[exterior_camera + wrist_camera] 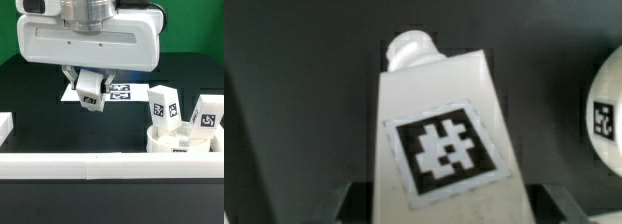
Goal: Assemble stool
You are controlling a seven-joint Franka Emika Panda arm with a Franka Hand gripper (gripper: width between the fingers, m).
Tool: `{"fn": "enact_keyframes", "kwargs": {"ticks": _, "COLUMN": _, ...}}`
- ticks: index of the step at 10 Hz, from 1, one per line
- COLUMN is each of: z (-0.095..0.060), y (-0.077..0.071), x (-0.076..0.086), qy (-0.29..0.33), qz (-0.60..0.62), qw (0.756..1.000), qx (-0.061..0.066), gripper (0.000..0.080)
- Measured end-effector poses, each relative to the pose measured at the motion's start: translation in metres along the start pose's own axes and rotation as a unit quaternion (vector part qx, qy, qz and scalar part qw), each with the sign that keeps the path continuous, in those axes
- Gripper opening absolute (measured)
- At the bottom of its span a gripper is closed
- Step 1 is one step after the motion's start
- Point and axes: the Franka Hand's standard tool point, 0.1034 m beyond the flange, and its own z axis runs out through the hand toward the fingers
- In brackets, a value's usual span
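Note:
My gripper hangs above the black table, shut on a white stool leg block that carries a black-and-white tag. In the wrist view this leg runs lengthwise away from between the jaws, its tag facing the camera and its narrower peg end farthest from me; the gripper clamps its near end. The round white seat lies at the exterior view's right with two tagged legs standing in it, one nearer the middle, the other by the edge. Part of that assembly shows beside the held leg.
The marker board lies flat on the table behind the held leg. A long white border rail runs along the front, and a short piece of rail sits at the exterior view's left.

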Motion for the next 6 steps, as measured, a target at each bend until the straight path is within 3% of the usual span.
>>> {"fn": "enact_keyframes", "kwargs": {"ticks": 2, "z": 0.0, "y": -0.002, "x": 0.004, "qy": 0.075, "qz": 0.001, "qw": 0.997, "qx": 0.001, "gripper": 0.0324}}
{"fn": "enact_keyframes", "kwargs": {"ticks": 4, "z": -0.017, "y": -0.02, "x": 0.009, "qy": 0.154, "qz": 0.022, "qw": 0.987, "qx": 0.032, "gripper": 0.0324}}
{"fn": "enact_keyframes", "kwargs": {"ticks": 5, "z": -0.02, "y": -0.025, "x": 0.009, "qy": 0.202, "qz": 0.02, "qw": 0.979, "qx": 0.033, "gripper": 0.0324}}
{"fn": "enact_keyframes", "kwargs": {"ticks": 6, "z": -0.016, "y": -0.023, "x": 0.007, "qy": 0.21, "qz": 0.02, "qw": 0.977, "qx": 0.029, "gripper": 0.0324}}
